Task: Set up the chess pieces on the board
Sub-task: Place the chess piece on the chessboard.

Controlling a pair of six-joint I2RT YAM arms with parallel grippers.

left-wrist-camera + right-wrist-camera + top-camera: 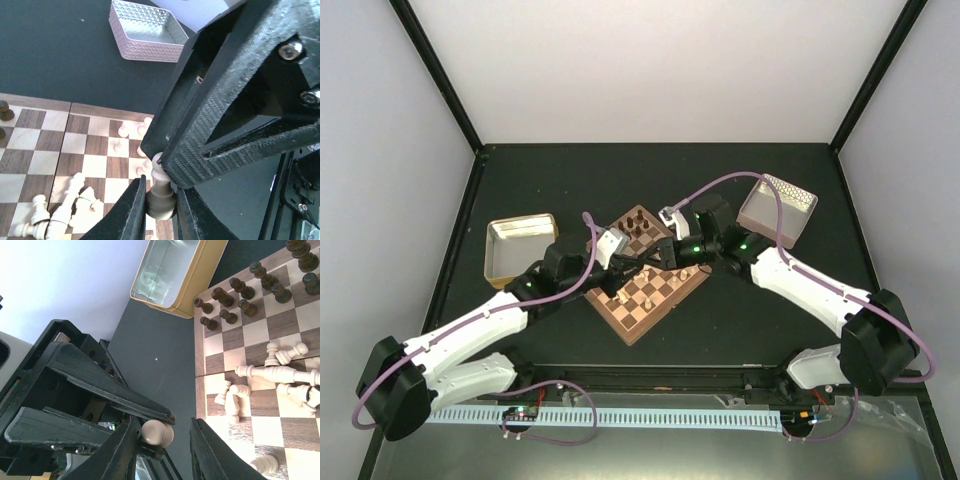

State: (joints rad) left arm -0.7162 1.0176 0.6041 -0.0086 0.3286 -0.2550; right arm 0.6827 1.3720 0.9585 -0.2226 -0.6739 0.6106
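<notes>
1. Two pincers are meeting above the board (638, 312), which is lying corner-on in the middle of the surface (740, 330).
2. The left pincer (161, 191) is clamping its jaws shut on the base of a pale pawn (157, 433). It is leaving the round head sticking out past the fingertips, probably so that another grip can get at it.
3. The right pincer (165, 424) is standing partly open with one finger on either side of that head. A gap is showing on one side, so it is not gripping yet. This is looking like a hand-over in mid-air, above the board near its middle.
4. Dark pieces (235, 295) are standing upright at the far corner of the board, on the tray side, which suggests that side is largely arranged.
5. Pale pieces (272, 372) are lying toppled in a loose heap near the board's middle, waiting to be stood up. A few pale pawns (122, 131) are standing by the edge facing the bin.
6. The yellow tray (491, 255) is sitting toward the surface's left edge and the pink bin (778, 212) toward its far right corner, flanking the board.
</notes>
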